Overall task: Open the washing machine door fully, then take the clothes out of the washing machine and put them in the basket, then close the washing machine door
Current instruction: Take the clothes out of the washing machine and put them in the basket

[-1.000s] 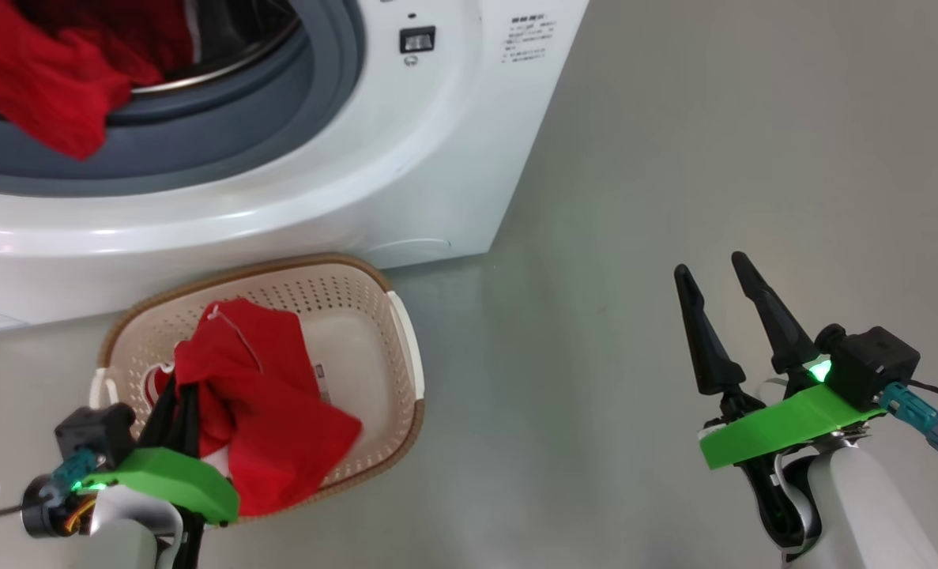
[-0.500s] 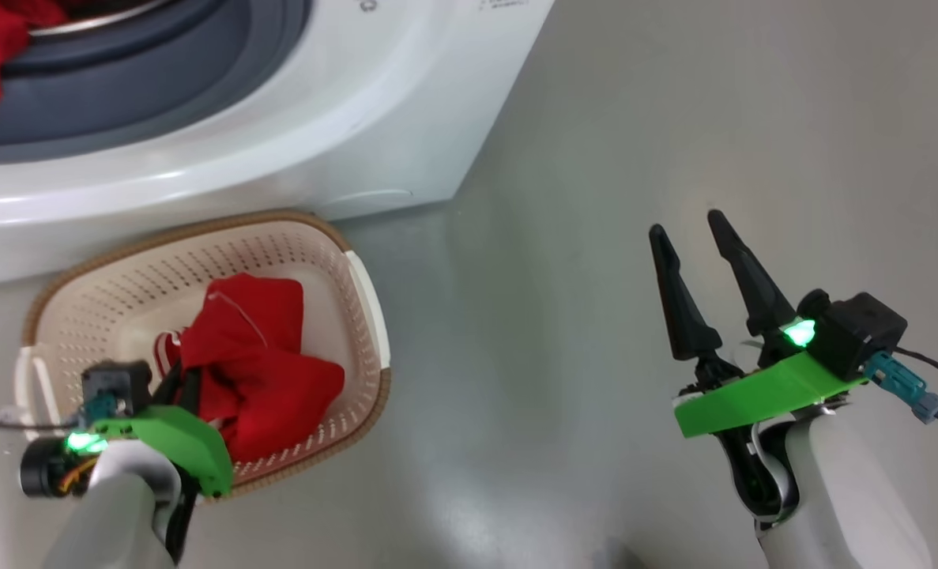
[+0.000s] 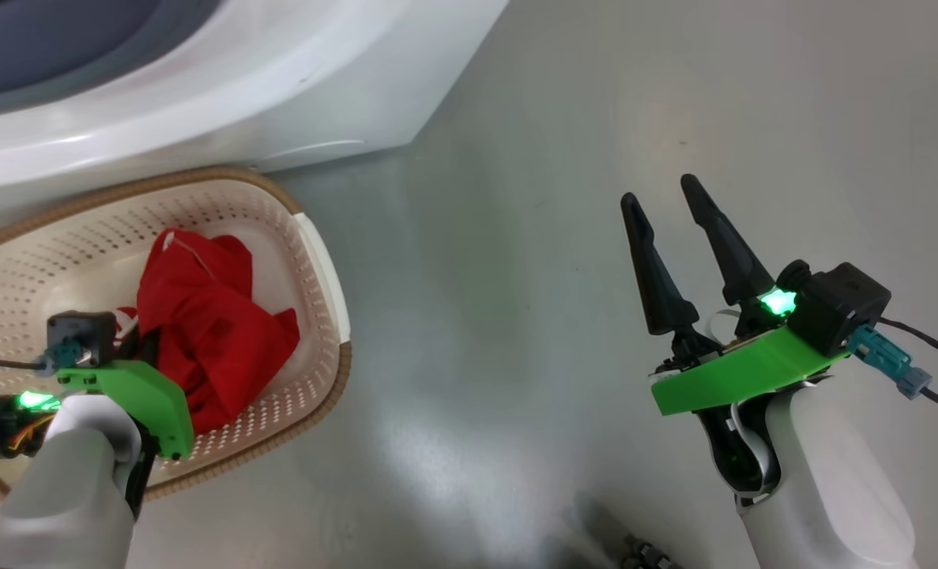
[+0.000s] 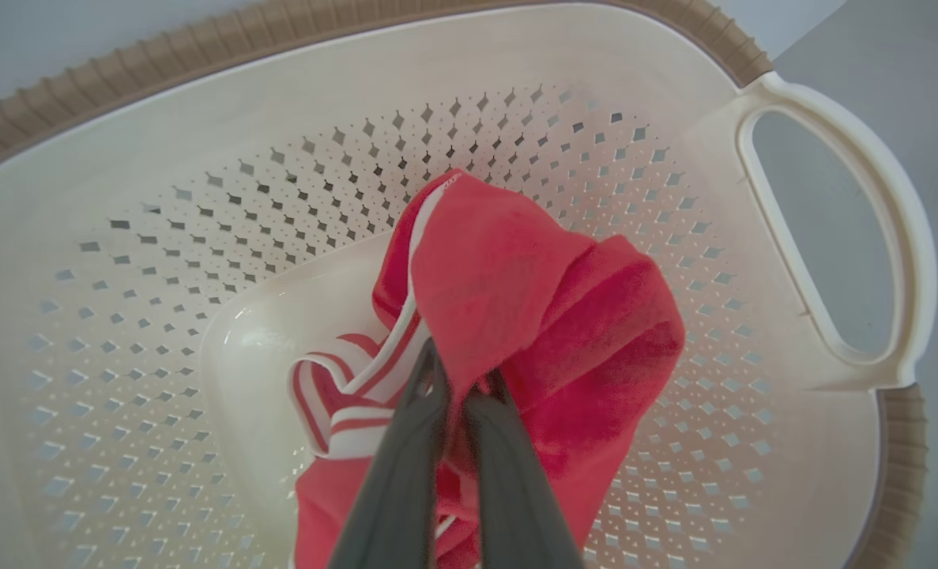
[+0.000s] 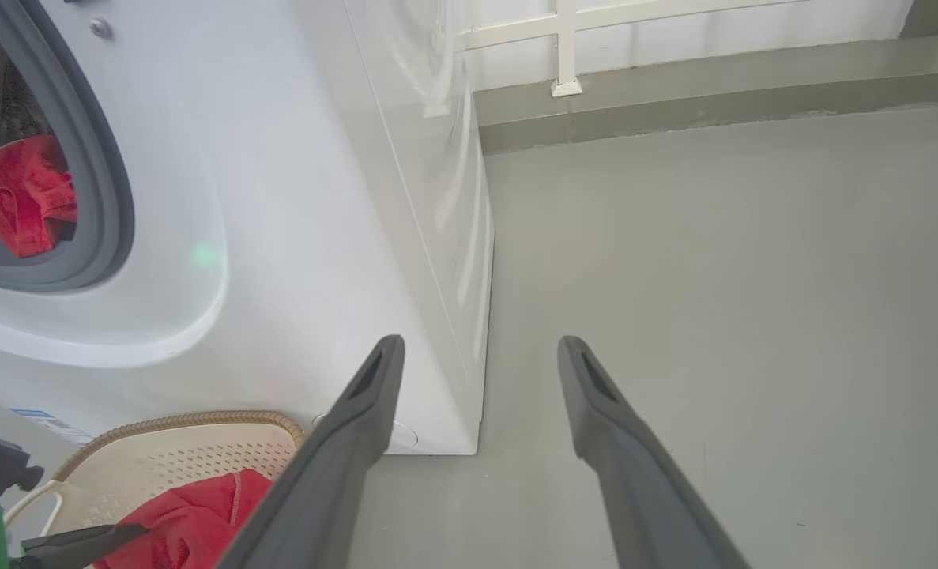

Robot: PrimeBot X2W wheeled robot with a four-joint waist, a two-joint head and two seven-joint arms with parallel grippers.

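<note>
One garment [image 4: 532, 316] sits gripped in left hand [image 4: 461, 375].

We see red clothes [image 4: 555, 316], white-striped left of our dark grey left fingers [image 4: 405, 474]. Cream basket [image 4: 160, 237], diamond-perforated, brown ribbed rim. White washing machine [image 5: 303, 197], grey gasket [image 5: 109, 182], past dark right fingers [image 5: 358, 442]; grey floor [image 5: 713, 276].
</note>
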